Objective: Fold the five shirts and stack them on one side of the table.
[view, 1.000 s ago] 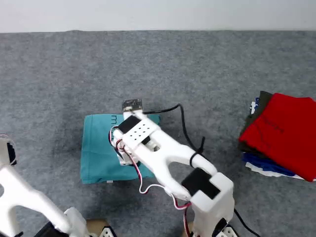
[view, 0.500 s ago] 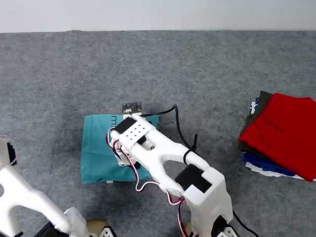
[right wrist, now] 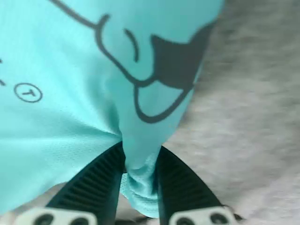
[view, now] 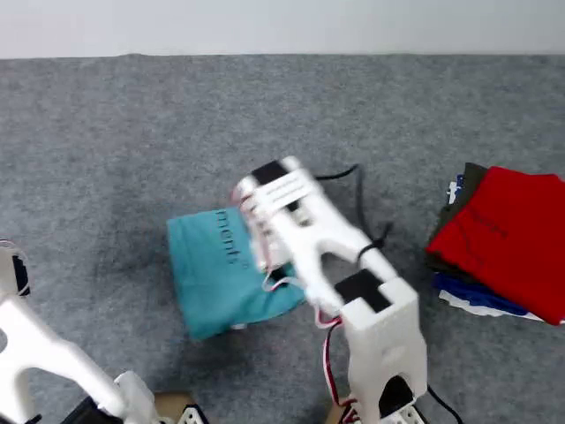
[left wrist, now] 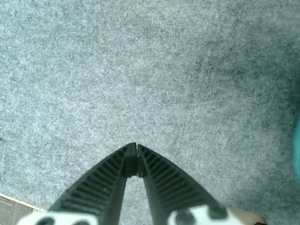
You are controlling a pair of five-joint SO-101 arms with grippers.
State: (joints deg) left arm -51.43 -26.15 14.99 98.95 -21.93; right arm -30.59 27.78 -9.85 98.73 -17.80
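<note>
A folded teal shirt [view: 221,269] lies at the table's middle, skewed, with its right edge lifted. My right gripper [right wrist: 139,171] is shut on a bunched fold of that teal shirt [right wrist: 93,84]; in the high view the white right arm [view: 305,234] covers the shirt's right side. A stack of folded shirts [view: 503,243] with a red one on top sits at the right edge. My left gripper [left wrist: 136,157] is shut on nothing, over bare grey carpet. The left arm [view: 35,349] stands at the near left corner.
Grey carpet [view: 132,132] covers the table, with open room at the back and between the teal shirt and the stack. A black cable [view: 353,199] loops behind the right arm. The table's near edge [left wrist: 11,204] shows in the left wrist view.
The right arm has swung to the right, dragging the teal shirt with it; the shirt has shifted right and turned. The left arm has kept still.
</note>
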